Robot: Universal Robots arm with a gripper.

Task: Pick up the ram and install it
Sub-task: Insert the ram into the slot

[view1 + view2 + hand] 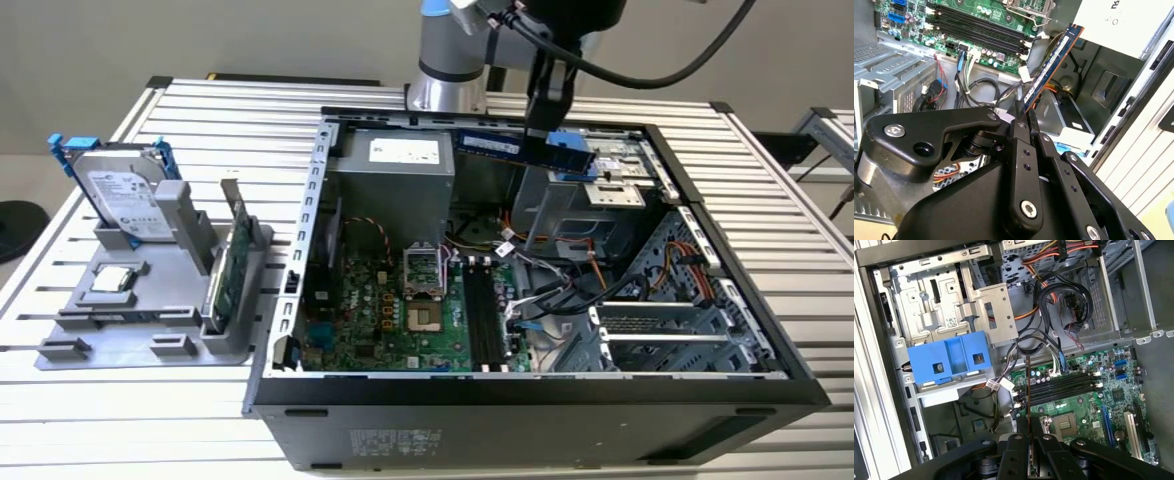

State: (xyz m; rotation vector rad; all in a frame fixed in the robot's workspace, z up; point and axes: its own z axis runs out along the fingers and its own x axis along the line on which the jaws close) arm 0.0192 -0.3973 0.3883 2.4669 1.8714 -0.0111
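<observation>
The ram [505, 145] is a thin blue stick with dark chips, hanging level over the far part of the open computer case [287, 330]. My gripper [542, 134] is shut on it near its middle, well above the motherboard. In the second wrist view the ram [1051, 65] sticks out from the black fingers [1030, 124]. It appears edge-on as a thin line, the ram [1028, 385], in the first wrist view, rising from the gripper [1028, 432]. The black memory slots [483, 320] [1064, 386] [979, 27] lie below on the green motherboard.
A grey holder [147, 345] at the exterior view's left carries a silver hard drive [127, 195] and a green upright card [230, 265]. Inside the case are a blue drive bracket [949, 357], a grey power supply [394, 170] and loose cables [1054, 295].
</observation>
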